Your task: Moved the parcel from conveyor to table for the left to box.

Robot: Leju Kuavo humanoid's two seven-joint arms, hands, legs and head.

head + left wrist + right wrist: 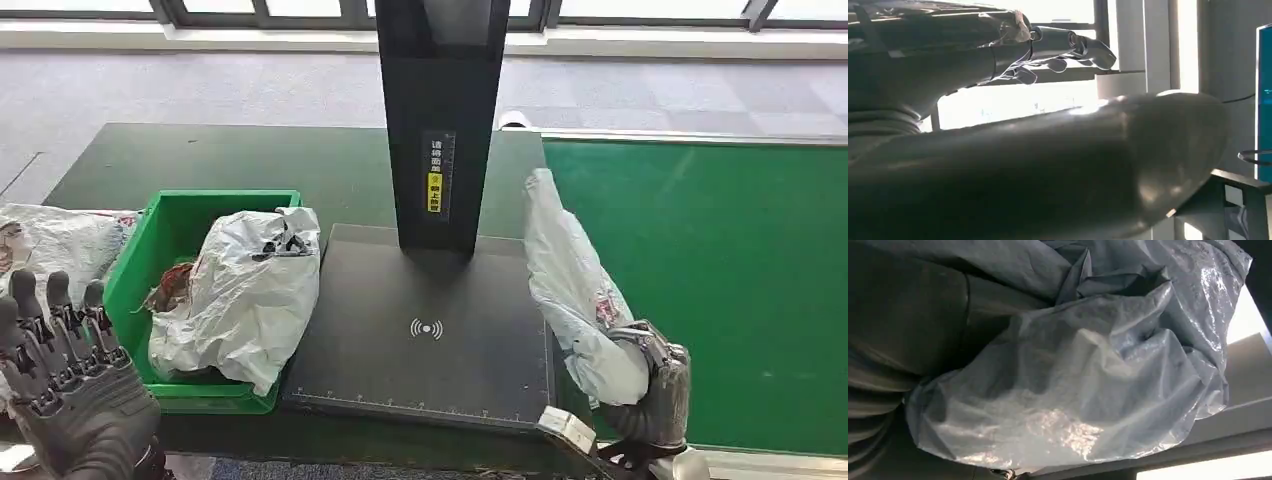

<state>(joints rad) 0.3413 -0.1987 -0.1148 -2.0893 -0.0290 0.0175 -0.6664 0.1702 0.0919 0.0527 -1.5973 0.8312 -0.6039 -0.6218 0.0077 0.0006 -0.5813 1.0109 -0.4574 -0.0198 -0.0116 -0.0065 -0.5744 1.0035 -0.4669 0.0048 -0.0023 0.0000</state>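
A white plastic parcel stands on end at the seam between the black scanner plate and the green conveyor. My right hand grips its lower end from the near side. Close up, the crinkled parcel hides that hand's fingers. My left hand is raised at the near left with fingers apart and upright, holding nothing; its fingers show spread against bright windows. A green box on the table holds another white parcel.
A black post with a yellow label rises from the back of the scanner plate. Another white bag lies left of the green box. The dark green table extends behind the box. Grey floor lies beyond.
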